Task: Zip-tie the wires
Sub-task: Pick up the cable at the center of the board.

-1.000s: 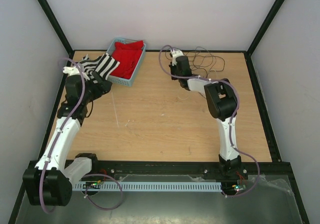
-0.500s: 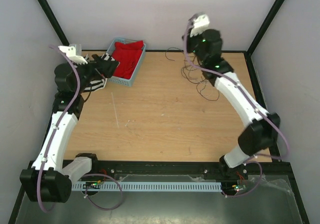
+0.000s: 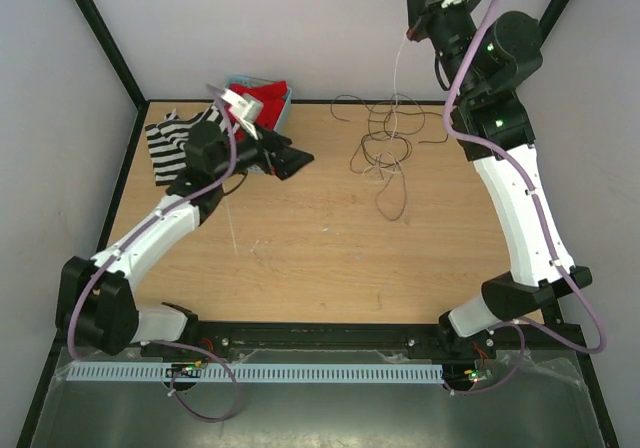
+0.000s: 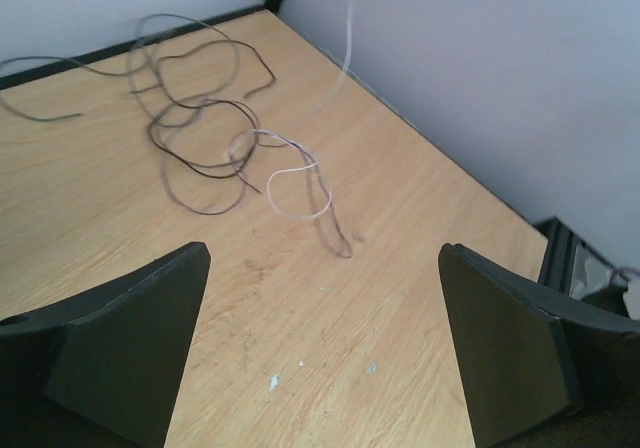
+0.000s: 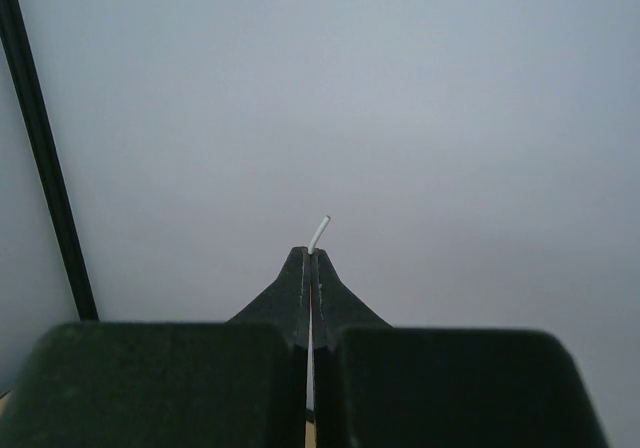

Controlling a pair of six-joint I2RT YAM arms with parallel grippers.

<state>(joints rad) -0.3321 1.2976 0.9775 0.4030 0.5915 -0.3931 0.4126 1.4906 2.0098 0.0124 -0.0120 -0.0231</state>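
The wires (image 3: 385,143) lie in loose dark loops on the far right of the wooden table, also seen in the left wrist view (image 4: 200,138). One pale wire (image 3: 398,73) rises from the pile to my right gripper (image 3: 410,30), which is raised high against the back wall and shut on it. The strand's tip (image 5: 319,230) pokes out past the closed fingertips of the right gripper (image 5: 310,255). My left gripper (image 3: 296,160) hangs open left of the pile, nothing between its fingers (image 4: 322,256). A faint pale line shows on the table below the left forearm.
A blue basket (image 3: 280,120) holding red cloth (image 3: 262,103) stands at the back left, partly hidden by the left arm. A black-and-white striped cloth (image 3: 170,143) lies beside it. Black frame posts and grey walls bound the table.
The right arm rose from the table to high against the back wall, shutting on the pale wire and pulling it up. The left arm swung right toward the wires and opened wide.
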